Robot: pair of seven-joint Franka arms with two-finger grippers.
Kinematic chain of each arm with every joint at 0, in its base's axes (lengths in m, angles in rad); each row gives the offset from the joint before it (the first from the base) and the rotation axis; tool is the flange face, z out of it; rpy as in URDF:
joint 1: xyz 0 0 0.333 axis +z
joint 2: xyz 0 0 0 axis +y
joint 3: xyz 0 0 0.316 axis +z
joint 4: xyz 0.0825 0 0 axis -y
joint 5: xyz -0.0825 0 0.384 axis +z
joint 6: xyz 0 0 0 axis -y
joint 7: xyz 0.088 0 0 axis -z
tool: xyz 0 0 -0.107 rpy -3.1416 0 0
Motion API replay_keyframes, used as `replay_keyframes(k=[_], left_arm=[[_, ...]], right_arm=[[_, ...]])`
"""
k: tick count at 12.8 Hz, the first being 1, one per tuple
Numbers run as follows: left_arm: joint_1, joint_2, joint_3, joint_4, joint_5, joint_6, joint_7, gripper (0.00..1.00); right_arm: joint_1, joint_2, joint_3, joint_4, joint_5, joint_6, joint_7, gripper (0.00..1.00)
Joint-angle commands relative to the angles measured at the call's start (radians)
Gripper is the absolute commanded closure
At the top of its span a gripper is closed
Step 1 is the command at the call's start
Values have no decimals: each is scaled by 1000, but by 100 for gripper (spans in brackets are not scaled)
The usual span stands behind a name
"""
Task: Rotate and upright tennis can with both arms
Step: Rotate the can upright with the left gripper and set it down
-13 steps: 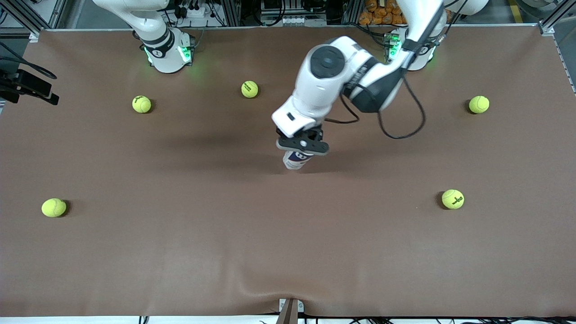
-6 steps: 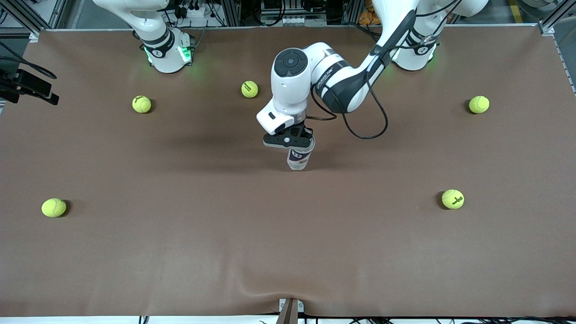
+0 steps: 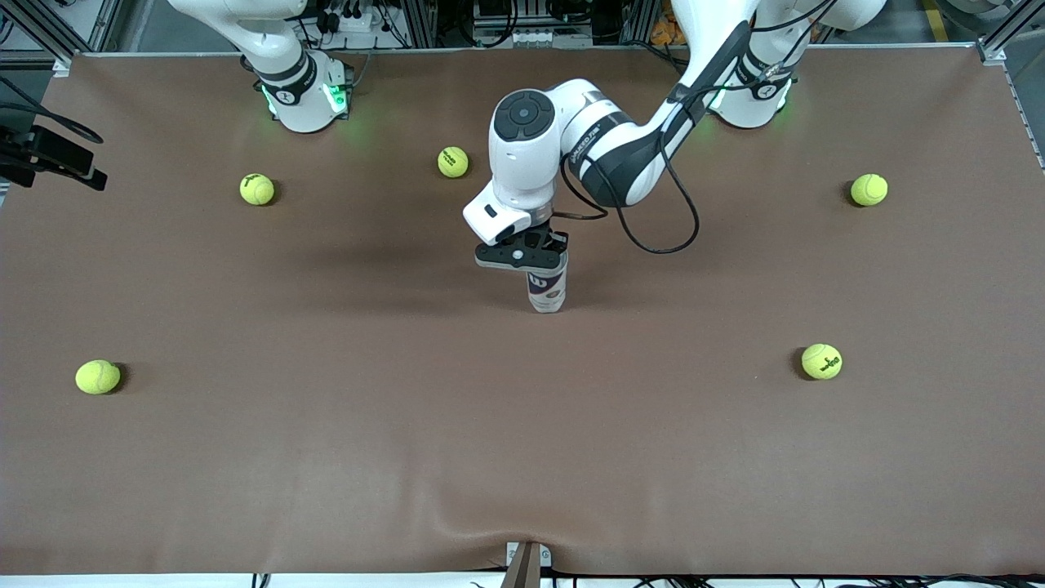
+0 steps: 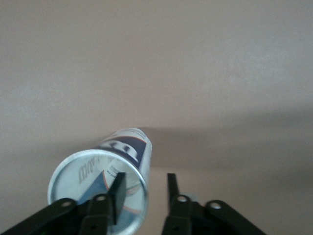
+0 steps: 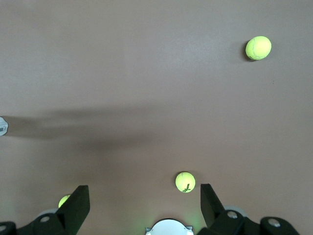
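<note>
While the left gripper (image 3: 535, 263) sat over the tennis can (image 3: 546, 290) mid-table, fingers parted and off it, the can stood upright, navy logo showing. Right gripper (image 5: 144, 205) waited wide open.

White and navy it was on the tennis can (image 3: 546, 287), a silver rim ringing its pale lid (image 4: 98, 193), right under the black left gripper (image 3: 522, 255)! The left arm (image 3: 571, 147) wore glossy white with black joint bands and a black cable. Yellow-green tennis balls (image 3: 453, 162) dotted the plain brown table cover (image 3: 522, 457) all around that gripper, dark print on the one (image 3: 821, 361) toward the left arm's end. The right gripper (image 5: 144, 205) showed black fingers over brown cloth, above another yellow-green ball (image 5: 185, 181). Green lights glowed on the white bases (image 3: 306, 98).
</note>
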Motion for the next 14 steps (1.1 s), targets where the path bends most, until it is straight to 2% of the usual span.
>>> replay_keyframes(k=[1, 5, 9, 14], left_arm=[[3, -64, 11, -1, 25, -38, -14, 0], [106, -194, 10, 48, 13, -220, 0, 0], [265, -348, 8, 48, -37, -320, 19, 0], [529, -478, 10, 45, -88, -507, 419, 0]], right_arm=[[-12, -4, 11, 13, 0, -9, 6, 0], [-13, -4, 9, 13, 0, -9, 6, 0], [-13, -4, 9, 13, -3, -10, 6, 0], [-15, -5, 8, 13, -5, -12, 4, 0]])
